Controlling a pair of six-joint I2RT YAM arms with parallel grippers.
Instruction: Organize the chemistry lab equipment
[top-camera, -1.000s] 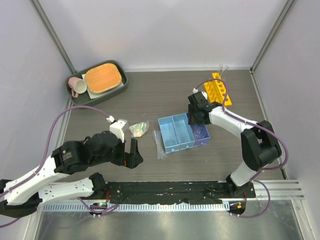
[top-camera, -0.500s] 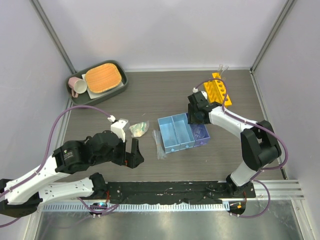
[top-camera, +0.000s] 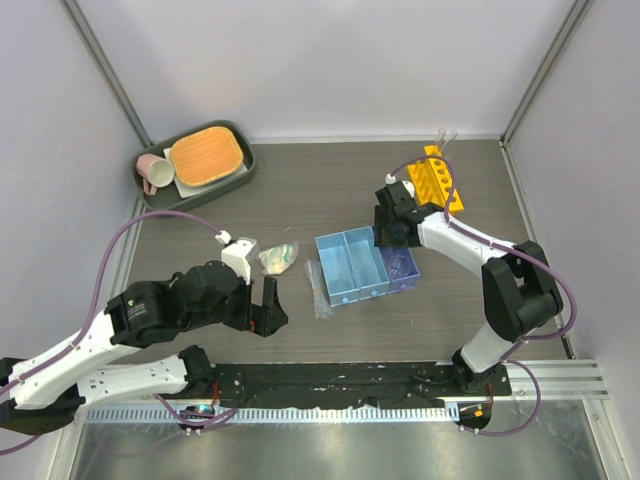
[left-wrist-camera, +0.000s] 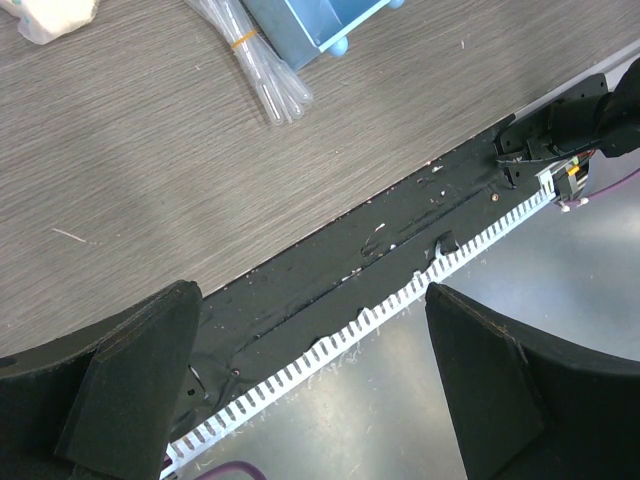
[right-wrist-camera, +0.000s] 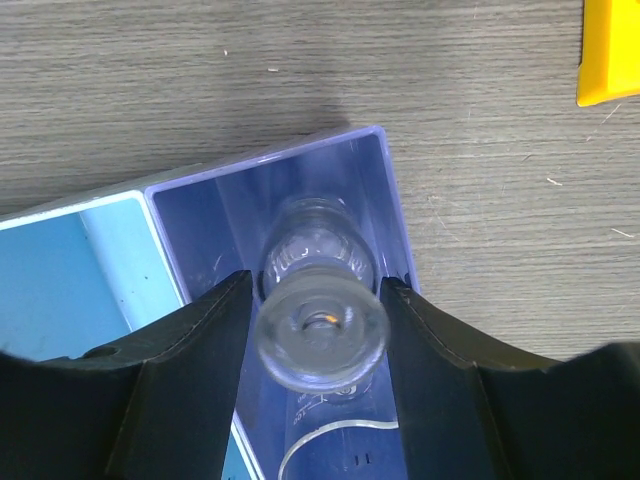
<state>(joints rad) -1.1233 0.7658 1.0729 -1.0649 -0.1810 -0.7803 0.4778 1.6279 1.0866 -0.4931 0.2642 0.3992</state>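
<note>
The blue three-compartment tray (top-camera: 350, 268) lies mid-table. My right gripper (top-camera: 392, 234) hangs over its right compartment (right-wrist-camera: 190, 225), opening around a small clear beaker (right-wrist-camera: 320, 312). A second clear beaker (right-wrist-camera: 335, 445) lies in that compartment below it. The yellow-orange rack (top-camera: 438, 178) stands behind, with thin clear tubes (top-camera: 446, 135) at its far end; its corner shows in the right wrist view (right-wrist-camera: 610, 50). The clear pipette bundle (top-camera: 318, 286) lies left of the tray, also in the left wrist view (left-wrist-camera: 258, 65). My left gripper (top-camera: 264, 312) is open and empty near the front edge.
A grey tray (top-camera: 240, 170) with an orange pad and a pink mug sits at the back left. A small crumpled whitish wad (top-camera: 278, 257) lies left of the blue tray. The black base rail (left-wrist-camera: 400, 240) runs along the table's front edge.
Almost nothing has moved. My left gripper has stayed in place. The right gripper is opening around the beaker in the tray.
</note>
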